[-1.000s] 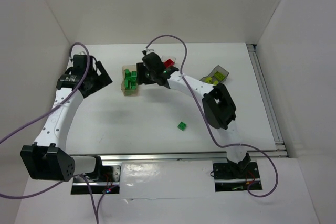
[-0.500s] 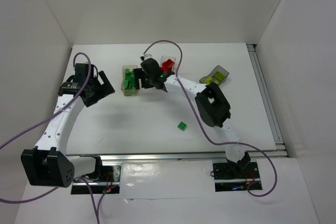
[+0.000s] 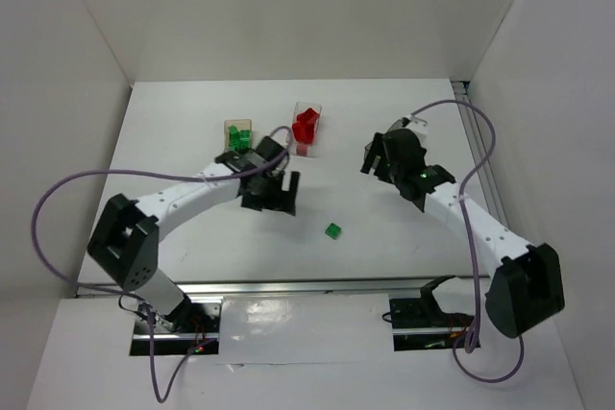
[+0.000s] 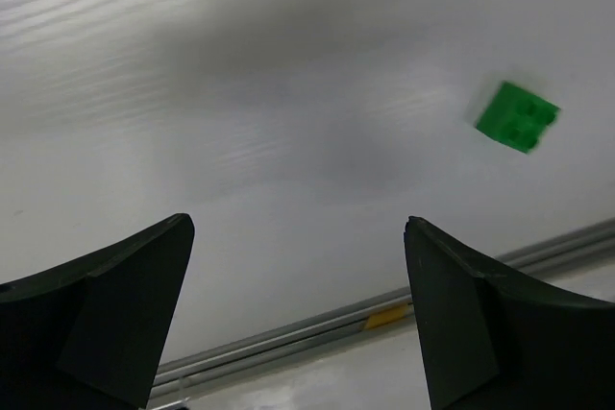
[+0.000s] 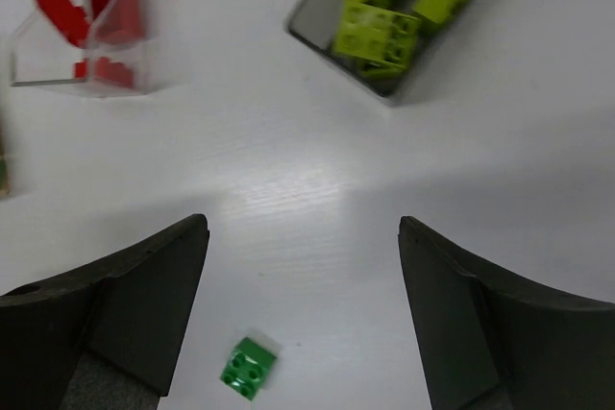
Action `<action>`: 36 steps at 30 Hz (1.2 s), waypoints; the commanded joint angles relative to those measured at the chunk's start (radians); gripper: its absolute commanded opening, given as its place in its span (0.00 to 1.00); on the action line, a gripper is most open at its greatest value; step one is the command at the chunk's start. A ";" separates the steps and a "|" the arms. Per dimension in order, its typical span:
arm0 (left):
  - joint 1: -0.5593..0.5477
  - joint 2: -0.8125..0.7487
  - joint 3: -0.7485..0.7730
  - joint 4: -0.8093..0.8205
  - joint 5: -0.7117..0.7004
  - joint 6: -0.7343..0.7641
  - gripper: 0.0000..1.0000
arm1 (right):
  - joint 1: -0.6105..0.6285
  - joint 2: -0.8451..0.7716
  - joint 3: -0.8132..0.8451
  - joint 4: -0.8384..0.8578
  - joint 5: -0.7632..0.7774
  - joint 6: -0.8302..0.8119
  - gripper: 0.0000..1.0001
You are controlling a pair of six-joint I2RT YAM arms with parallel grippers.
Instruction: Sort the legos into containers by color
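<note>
The white bench (image 3: 384,237) takes up most of what I can see, with both arms stretched out over it. The left arm (image 3: 183,201) reaches in from the near left corner to the middle. The right arm (image 3: 471,223) comes up from the near right and bends toward the far right part.

The left fingers (image 4: 106,324) are spread wide with nothing between them, only bare bench below. The right fingers (image 5: 115,314) stand wide apart too, and they grip nothing.

Three boxes sit toward the far side. The tan box (image 3: 228,132) is on the left, just behind the left arm's wrist. The clear box (image 3: 309,108) stands to its right, apart from it. The dark box (image 5: 317,16) is further right. From above the right arm's wrist covers it, but the right wrist view shows it plainly.

Green legos (image 3: 240,141) lie in the tan box. Red legos (image 3: 306,127) are piled in the clear one, and yellow-green legos (image 5: 375,31) are in the dark one.

One loose green lego (image 3: 332,230) lies by itself on the bench, studs up. It sits nearer the front edge than the boxes, between the two arms. It is near the left fingers, to their right, and touches neither pair.
</note>
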 commanded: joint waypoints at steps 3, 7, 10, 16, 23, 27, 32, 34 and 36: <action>-0.258 0.170 0.168 0.048 -0.008 -0.005 1.00 | -0.110 -0.137 -0.071 -0.227 0.057 0.094 0.88; -0.364 0.333 0.318 0.048 -0.036 0.023 1.00 | -0.184 -0.189 -0.108 -0.276 0.007 0.083 0.90; -0.411 0.434 0.387 0.048 -0.045 0.060 1.00 | -0.227 -0.215 -0.117 -0.287 -0.015 0.055 0.91; -0.447 0.580 0.455 0.027 -0.069 0.070 0.99 | -0.290 -0.224 -0.117 -0.267 -0.047 0.018 0.91; -0.447 0.612 0.483 0.005 -0.132 0.049 0.74 | -0.310 -0.206 -0.106 -0.247 -0.072 -0.014 0.88; -0.447 0.562 0.483 -0.042 -0.209 0.029 0.37 | -0.310 -0.197 -0.097 -0.238 -0.072 -0.023 0.86; -0.373 0.488 0.522 -0.154 -0.281 0.029 0.25 | -0.310 -0.188 -0.088 -0.229 -0.093 -0.023 0.85; -0.297 0.456 0.522 -0.191 -0.290 0.020 0.25 | -0.310 -0.188 -0.088 -0.229 -0.093 -0.023 0.85; -0.234 0.413 0.532 -0.213 -0.290 0.020 0.25 | -0.310 -0.188 -0.088 -0.229 -0.102 -0.023 0.85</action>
